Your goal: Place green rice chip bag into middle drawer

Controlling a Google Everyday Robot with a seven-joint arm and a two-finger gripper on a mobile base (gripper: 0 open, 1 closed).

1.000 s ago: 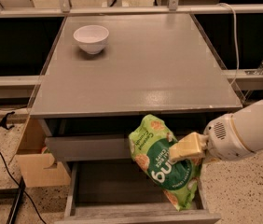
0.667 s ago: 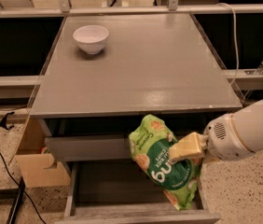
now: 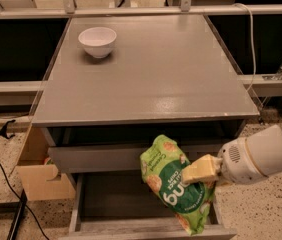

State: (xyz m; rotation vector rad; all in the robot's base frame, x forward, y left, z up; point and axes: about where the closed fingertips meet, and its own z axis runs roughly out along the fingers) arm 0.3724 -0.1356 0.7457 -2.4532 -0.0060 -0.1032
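Pinching bag (image 3: 170, 185), jaws overhang drawer (image 3: 116, 200) near right wall.

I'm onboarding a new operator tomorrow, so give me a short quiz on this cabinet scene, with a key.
1. True or false: the white bowl sits in the middle drawer.
2. The gripper, over the drawer's right part, holds: A) the bowl B) the green rice chip bag C) nothing.
3. Fill in: the middle drawer stands ____ (open/shut).
Key: 1 false, it stands on the cabinet top; 2 B; 3 open.
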